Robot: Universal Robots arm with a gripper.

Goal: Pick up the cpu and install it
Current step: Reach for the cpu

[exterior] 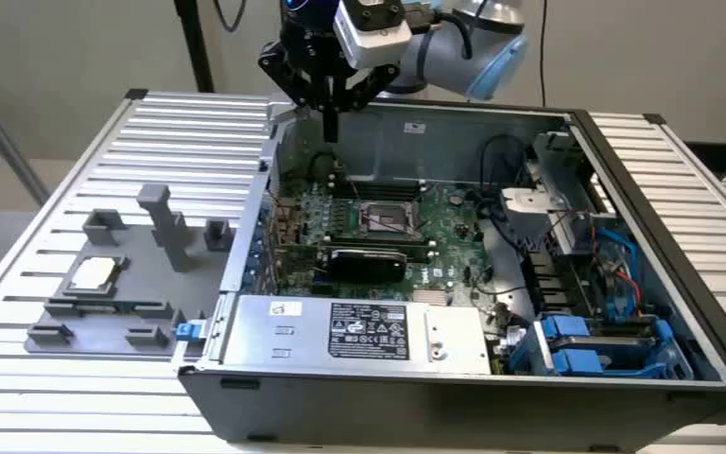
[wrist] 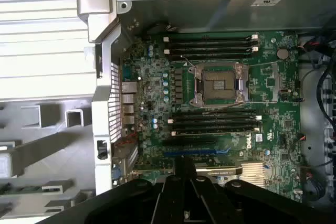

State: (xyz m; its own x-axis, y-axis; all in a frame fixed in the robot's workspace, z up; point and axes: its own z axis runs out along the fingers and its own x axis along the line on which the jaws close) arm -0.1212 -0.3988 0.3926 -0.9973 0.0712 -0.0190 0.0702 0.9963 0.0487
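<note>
Here, in the exterior view, an opened computer case [exterior: 464, 407] lies on a slatted aluminium table [exterior: 35, 397] with its green motherboard [exterior: 445, 232] exposed. The gripper [exterior: 330, 130] hangs at the upper centre of the frame, above the far rim of the case. It points straight down with its jaws closed, the two fingers pressed together into one thin black tip. The cpu [exterior: 94, 273] (silvery top, pale rim) lies flat at the left of the frame, seated on a grey fixture [exterior: 148, 312] outside the case and well apart from the gripper. Upright grey blocks [exterior: 162, 222] of that fixture stand just beyond it. Near the centre of the frame the cpu socket [exterior: 388, 219] sits on the motherboard as a metal frame around a dark square. A long black expansion card [exterior: 363, 260] lies just in front of it, and a silver power supply [exterior: 351, 331] with a black label occupies the near side of the case. Blue drive brackets [exterior: 590, 345] sit at the lower right. In the wrist view the closed gripper [wrist: 184, 174] appears as a dark shape over the board, and the cpu socket [wrist: 219, 85] lies between rows of black memory slots [wrist: 210, 45].
</note>
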